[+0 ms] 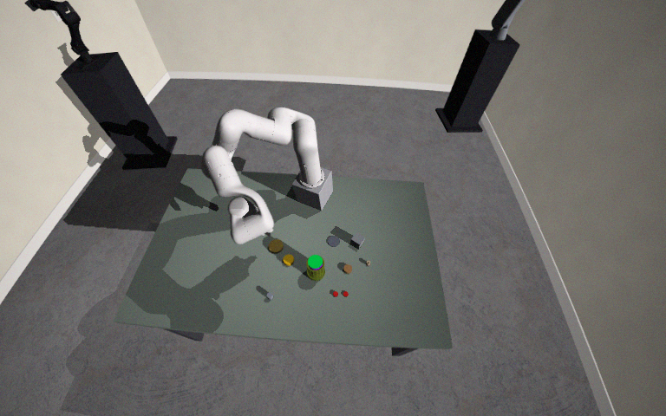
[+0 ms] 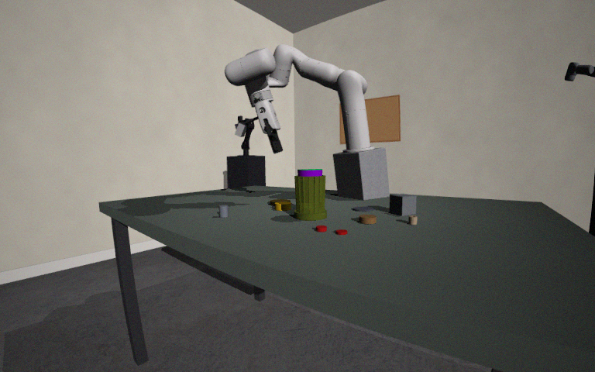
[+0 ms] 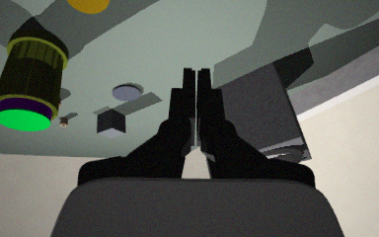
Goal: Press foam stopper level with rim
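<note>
Exterior view shows the gripper [image 2: 275,146], jaws clenched on nothing, hanging high and well apart from the olive jar [image 2: 310,197]. Approach is the step in hand; next it must centre over the green-topped foam stopper [image 2: 310,171], which stands proud of the rim, then descend gently.

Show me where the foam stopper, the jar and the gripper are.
foam stopper [image 1: 315,261], top view, its green top face
jar [image 2: 310,196], exterior view, its ribbed olive side wall
gripper [image 3: 196,74], wrist view, between the shut fingertips

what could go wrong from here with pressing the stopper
The stopper stands proud of the olive jar's rim; pushing too deep could leave it stuck low. The shut gripper hangs tilted, off to one side; an off-centre push might tip or slide the jar toward the yellow disc.
</note>
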Motion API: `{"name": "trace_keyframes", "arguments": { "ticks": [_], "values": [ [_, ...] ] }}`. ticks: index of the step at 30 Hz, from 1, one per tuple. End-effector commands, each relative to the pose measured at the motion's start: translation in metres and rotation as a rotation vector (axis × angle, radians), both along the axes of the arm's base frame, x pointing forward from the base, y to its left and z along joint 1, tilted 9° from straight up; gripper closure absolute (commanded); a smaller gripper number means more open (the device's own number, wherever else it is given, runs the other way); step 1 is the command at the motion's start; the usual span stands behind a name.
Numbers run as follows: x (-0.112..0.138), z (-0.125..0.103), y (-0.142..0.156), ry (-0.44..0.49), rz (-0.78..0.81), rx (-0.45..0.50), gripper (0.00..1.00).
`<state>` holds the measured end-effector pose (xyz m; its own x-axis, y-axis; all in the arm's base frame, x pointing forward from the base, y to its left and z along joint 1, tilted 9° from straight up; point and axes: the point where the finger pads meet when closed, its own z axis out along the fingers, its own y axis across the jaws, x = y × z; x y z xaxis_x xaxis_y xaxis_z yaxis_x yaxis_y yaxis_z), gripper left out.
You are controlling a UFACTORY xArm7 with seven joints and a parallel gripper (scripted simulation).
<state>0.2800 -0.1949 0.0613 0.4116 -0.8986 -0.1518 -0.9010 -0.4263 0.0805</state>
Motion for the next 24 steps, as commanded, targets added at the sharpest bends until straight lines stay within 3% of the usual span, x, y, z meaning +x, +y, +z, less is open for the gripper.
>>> {"name": "trace_keyframes", "arguments": {
  "ticks": [1, 4, 6, 7, 24],
  "values": [
    [0.030, -0.006, 0.019, -0.028, 0.171, -0.041, 1.00],
    [0.059, -0.011, 0.049, -0.072, 0.354, -0.073, 1.00],
    [0.059, -0.011, 0.049, -0.072, 0.354, -0.073, 1.00],
    [0.071, -0.013, 0.063, -0.093, 0.436, -0.087, 1.00],
    [0.092, -0.016, 0.093, -0.133, 0.584, -0.109, 1.00]
  ]
}}
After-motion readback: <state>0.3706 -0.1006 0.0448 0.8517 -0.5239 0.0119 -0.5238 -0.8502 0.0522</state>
